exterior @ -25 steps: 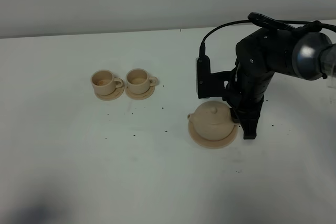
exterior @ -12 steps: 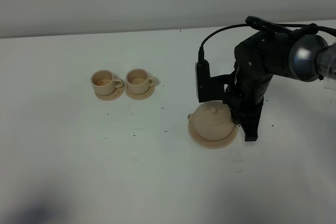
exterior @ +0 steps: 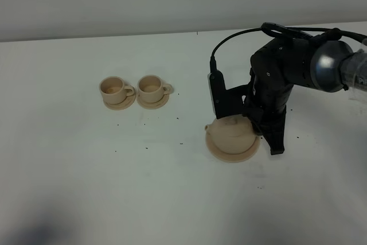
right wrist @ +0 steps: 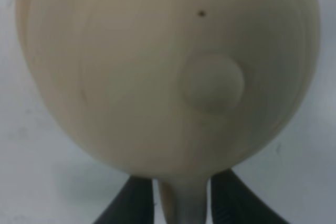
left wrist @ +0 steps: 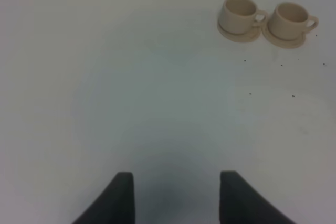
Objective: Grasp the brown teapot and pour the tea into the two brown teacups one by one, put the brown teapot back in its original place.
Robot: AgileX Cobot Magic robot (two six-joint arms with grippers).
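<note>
Now the right end effector (right wrist: 184, 204) is around the handle of the brown teapot (exterior: 231, 133), still seated on its tan plate (exterior: 221, 153), so lifting toward the two brown teacups (exterior: 151, 86) seems next; the left end effector (left wrist: 176, 198) hangs open.

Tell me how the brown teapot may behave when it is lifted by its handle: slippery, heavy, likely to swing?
The brown teapot looks like smooth, stiff ceramic, so it may slip. The right gripper would grip only its thin handle, so the wide round body could swing or tilt. The knobbed lid probably rests on top and might slide off in pouring.
</note>
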